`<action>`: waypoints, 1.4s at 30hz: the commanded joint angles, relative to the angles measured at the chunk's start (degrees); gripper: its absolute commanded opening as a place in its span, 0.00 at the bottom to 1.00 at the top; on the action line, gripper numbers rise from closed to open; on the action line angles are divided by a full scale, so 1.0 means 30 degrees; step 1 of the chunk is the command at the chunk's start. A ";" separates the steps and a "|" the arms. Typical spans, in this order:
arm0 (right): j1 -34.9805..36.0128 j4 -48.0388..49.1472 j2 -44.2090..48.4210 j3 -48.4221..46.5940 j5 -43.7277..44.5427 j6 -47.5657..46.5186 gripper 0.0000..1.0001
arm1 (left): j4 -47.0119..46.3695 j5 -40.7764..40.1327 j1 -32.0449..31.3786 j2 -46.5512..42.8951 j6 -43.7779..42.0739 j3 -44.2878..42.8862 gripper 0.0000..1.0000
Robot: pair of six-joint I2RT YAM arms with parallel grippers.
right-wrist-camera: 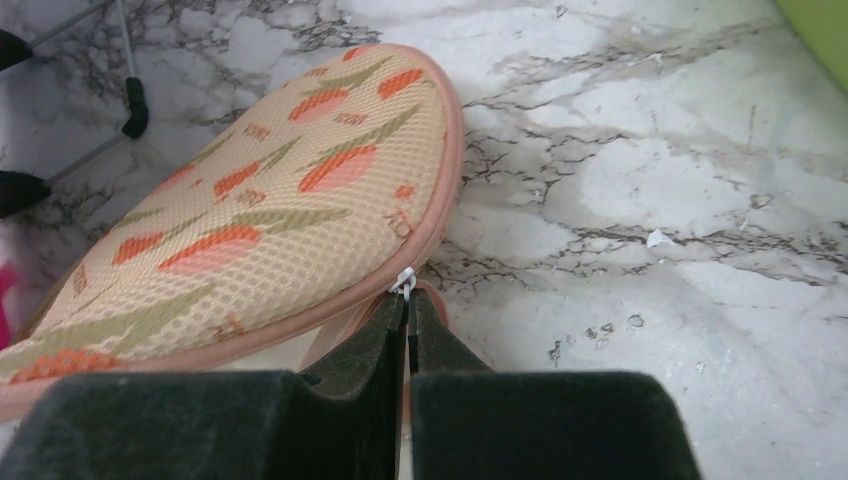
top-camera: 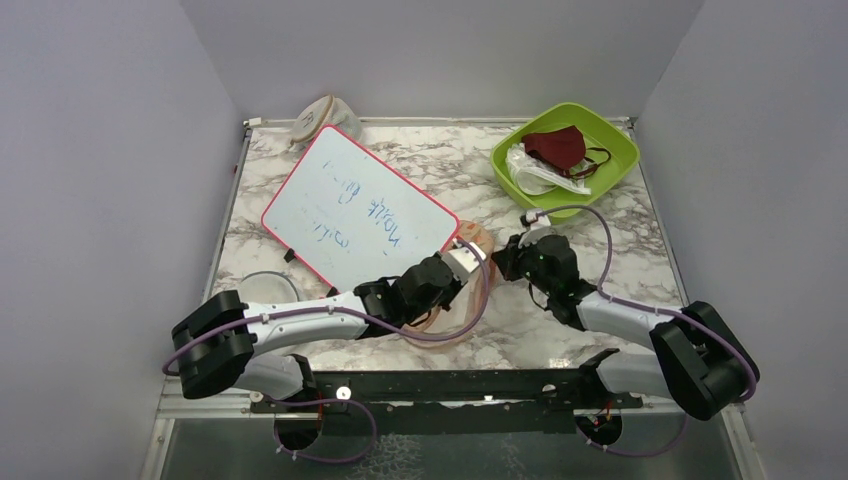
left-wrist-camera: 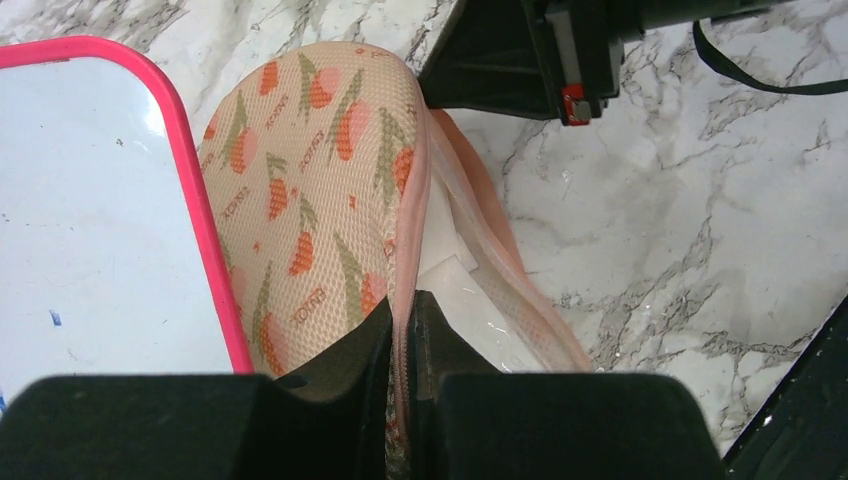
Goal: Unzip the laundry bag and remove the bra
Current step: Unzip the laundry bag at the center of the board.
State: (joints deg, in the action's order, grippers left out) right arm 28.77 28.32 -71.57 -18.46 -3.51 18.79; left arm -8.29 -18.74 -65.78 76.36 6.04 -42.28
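your left gripper (left-wrist-camera: 405, 330) pinches the pink edge of the laundry bag (left-wrist-camera: 310, 190) beside the whiteboard (top-camera: 355, 205); your right gripper (right-wrist-camera: 408, 320) is clamped on the zip pull (right-wrist-camera: 403, 283). the zip looks partly open and the bra (left-wrist-camera: 445, 262) shows inside, not yet out.

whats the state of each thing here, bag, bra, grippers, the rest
laundry bag: partly unzipped, edge gaping
bra: inside the bag, white fabric showing in the gap
left gripper: shut on the bag's pink edge
right gripper: shut on the zip pull
mask: lying in the bowl
whiteboard: flat, blue writing on it
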 commanded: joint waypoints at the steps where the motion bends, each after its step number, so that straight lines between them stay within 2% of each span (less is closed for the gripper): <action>1: -0.0393 -0.0992 -0.0085 -0.1015 0.2379 -0.0427 0.01 | -0.0096 0.1232 -0.0193 -0.0794 0.0290 0.0199 0.00; 11: -0.1933 -0.0545 -0.2134 -0.2630 0.0829 -0.1153 0.01 | -0.0157 0.2779 -0.0265 -0.0647 0.0223 0.0252 0.00; 14: -0.2076 -0.0601 -0.1657 -0.2669 -0.0050 -0.1580 0.01 | 0.0036 0.3133 -0.0258 -0.0339 0.0281 0.0002 0.00; 20: -0.2063 -0.3064 0.1004 -0.2154 -0.1293 -0.1802 0.01 | 0.0271 0.3695 -0.0266 0.0589 0.0535 -0.0584 0.00; 22: -0.2074 -0.3759 0.1874 -0.1819 -0.1832 -0.1725 0.01 | 0.0249 0.3789 -0.0263 0.0989 0.0603 -0.0852 0.10; 26: -0.2064 -0.4630 0.3342 -0.1065 -0.2751 -0.1159 0.01 | 0.0335 0.3507 -0.0267 0.1979 0.0829 -0.1999 0.39; 29: -0.2063 -0.4691 0.4261 -0.0618 -0.3163 -0.0681 0.01 | 0.0560 0.3730 -0.0260 0.2642 0.0770 -0.3190 0.57; 31: -0.2070 -0.4977 0.4528 -0.0663 -0.3343 -0.0515 0.01 | 0.0506 0.3573 -0.0274 0.3029 0.0994 -0.3777 0.74; 32: -0.2070 -0.5193 0.4628 -0.0764 -0.3416 -0.0453 0.01 | 0.0410 0.3427 -0.0265 0.3270 0.1042 -0.4096 0.77; 35: -0.2068 -0.5593 0.4970 -0.0845 -0.3470 -0.0388 0.01 | 0.0590 0.2554 -0.0270 0.4357 0.0990 -0.5250 0.78; 37: -0.2063 -0.5643 0.5285 -0.0766 -0.3363 -0.0326 0.01 | 0.0704 0.1467 -0.0257 0.5131 0.0924 -0.5789 0.75; 38: -0.2062 -0.5665 0.5411 -0.0740 -0.3352 -0.0302 0.01 | 0.0662 0.0911 -0.0278 0.5474 0.0894 -0.5962 0.72; 40: -0.2074 -0.5793 0.5560 -0.0716 -0.3406 -0.0246 0.01 | 0.0532 0.0241 -0.0253 0.6054 0.0802 -0.6297 0.59; 42: -0.2066 -0.5892 0.5720 -0.0677 -0.3473 -0.0213 0.01 | 0.0428 -0.0150 -0.0253 0.6642 0.0608 -0.6657 0.56</action>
State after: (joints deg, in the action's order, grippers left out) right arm 22.79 11.64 -55.94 -20.58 -12.23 17.30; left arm -6.57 -13.67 -66.15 93.19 8.43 -60.05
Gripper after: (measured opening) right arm 0.009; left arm 0.592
